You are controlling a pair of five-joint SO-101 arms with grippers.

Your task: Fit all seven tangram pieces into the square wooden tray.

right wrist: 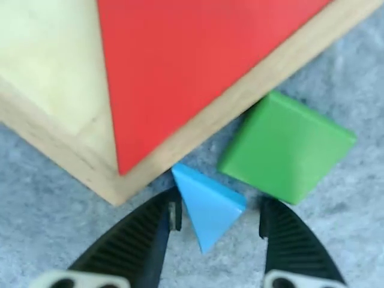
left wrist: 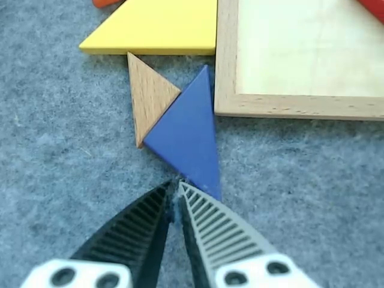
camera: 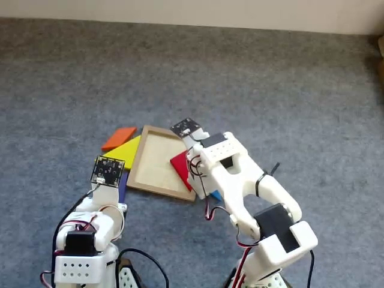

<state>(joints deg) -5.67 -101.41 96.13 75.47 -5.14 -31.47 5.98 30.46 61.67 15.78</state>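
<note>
The square wooden tray [camera: 141, 174] lies on the carpet. A large red triangle [right wrist: 192, 66] rests partly inside it, its edge over the tray rim [right wrist: 270, 72]. My right gripper [right wrist: 219, 213] is open, its fingers on either side of a small light blue triangle [right wrist: 210, 207] just outside the tray corner, with a green piece [right wrist: 285, 147] beside it. My left gripper [left wrist: 177, 189] is shut, its tips at the point of a dark blue triangle [left wrist: 186, 132]. That triangle touches a plain wooden triangle [left wrist: 150, 96]. A yellow triangle [left wrist: 159, 27] lies along the tray's outer side.
An orange piece [camera: 119, 138] lies on the grey carpet [camera: 270, 90] beyond the yellow triangle [camera: 126, 151]. The right arm's white body [camera: 240, 180] hangs over the tray's near right corner. Open carpet stretches to the far side and the right.
</note>
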